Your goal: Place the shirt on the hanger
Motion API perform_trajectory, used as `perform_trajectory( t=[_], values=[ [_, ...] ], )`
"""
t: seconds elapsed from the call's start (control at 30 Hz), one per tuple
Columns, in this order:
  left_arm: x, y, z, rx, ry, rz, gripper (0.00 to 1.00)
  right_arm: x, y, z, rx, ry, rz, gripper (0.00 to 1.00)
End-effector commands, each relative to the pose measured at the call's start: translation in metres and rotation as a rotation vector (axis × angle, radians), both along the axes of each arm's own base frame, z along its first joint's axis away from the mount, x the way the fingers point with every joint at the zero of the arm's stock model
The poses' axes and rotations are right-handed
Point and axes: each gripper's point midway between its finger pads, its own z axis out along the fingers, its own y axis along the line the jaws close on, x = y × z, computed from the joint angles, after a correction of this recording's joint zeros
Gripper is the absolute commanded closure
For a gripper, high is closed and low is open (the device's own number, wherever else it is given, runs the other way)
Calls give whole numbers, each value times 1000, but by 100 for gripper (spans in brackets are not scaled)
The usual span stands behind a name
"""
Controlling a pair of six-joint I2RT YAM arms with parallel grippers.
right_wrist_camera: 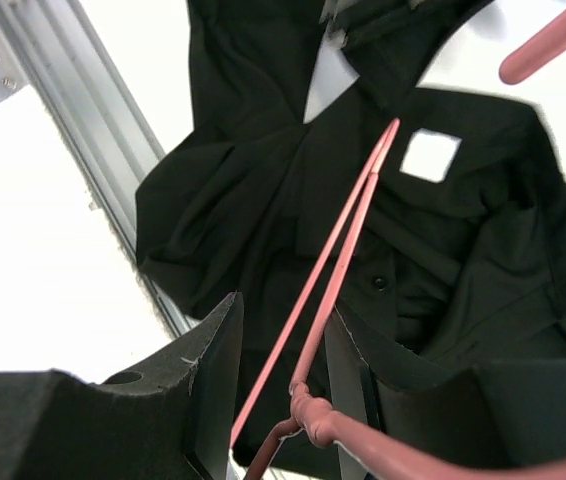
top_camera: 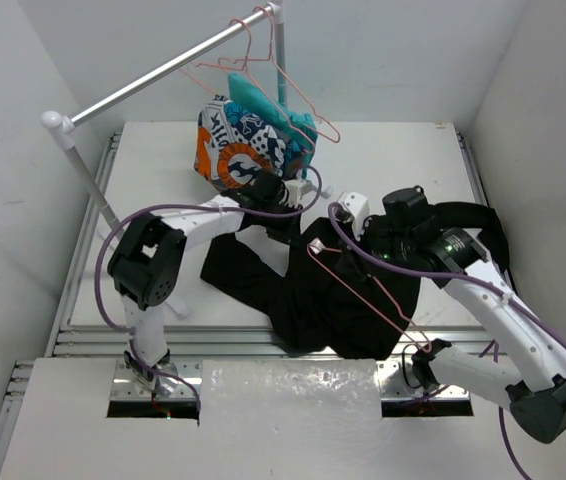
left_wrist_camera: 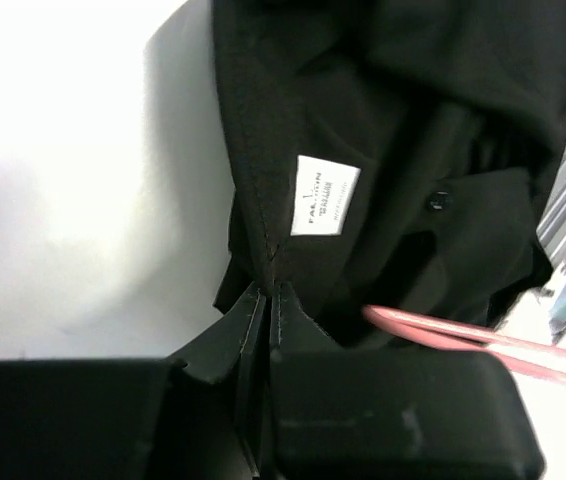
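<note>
The black shirt (top_camera: 308, 295) lies crumpled on the white table. Its collar, with the white label (left_wrist_camera: 325, 195), faces my left wrist camera. My left gripper (top_camera: 275, 205) is shut on a fold at the collar edge (left_wrist_camera: 266, 285). The pink wire hanger (top_camera: 368, 290) lies slanted over the shirt. Its neck sits between the fingers of my right gripper (right_wrist_camera: 283, 385), which are closed against its wires (right_wrist_camera: 338, 270). One hanger tip (right_wrist_camera: 393, 128) reaches to just beside the label, and it also shows in the left wrist view (left_wrist_camera: 403, 322). My right gripper (top_camera: 348, 240) hovers over the shirt's upper part.
A metal rack bar (top_camera: 163, 75) crosses the back left, with spare pink hangers (top_camera: 273, 65) on it. A patterned garment (top_camera: 238, 145) and a teal one (top_camera: 273, 105) sit behind the left gripper. Aluminium rails (right_wrist_camera: 73, 120) edge the table.
</note>
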Motion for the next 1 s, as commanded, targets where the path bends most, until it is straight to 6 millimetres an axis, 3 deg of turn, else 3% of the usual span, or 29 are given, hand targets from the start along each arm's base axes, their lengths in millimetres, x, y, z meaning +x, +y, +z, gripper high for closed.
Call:
perform_trajectory(
  t=[0.0,0.07,0.37,0.57,0.67,0.77,0.97],
  values=[
    [16,-6,90,-79,-350,-206,100,1,5,15,4,-25,63,100],
    [6,-3,110,-97,-423,-287,100,3,5,14,-11,-26,78,100],
    [-35,-12,146,-243,-553,-629,100,20,27,38,40,-127,186,100],
    [-28,-12,175,-213,-722,-751,100,12,45,58,133,-156,301,100],
    [-25,-19,212,-244,-812,-785,100,7,55,59,186,-114,344,100],
    [-35,-22,234,-286,-848,-840,100,6,61,57,213,-103,366,100],
    [-65,-24,276,-430,-898,-941,100,18,79,81,330,-171,374,100]
  ],
)
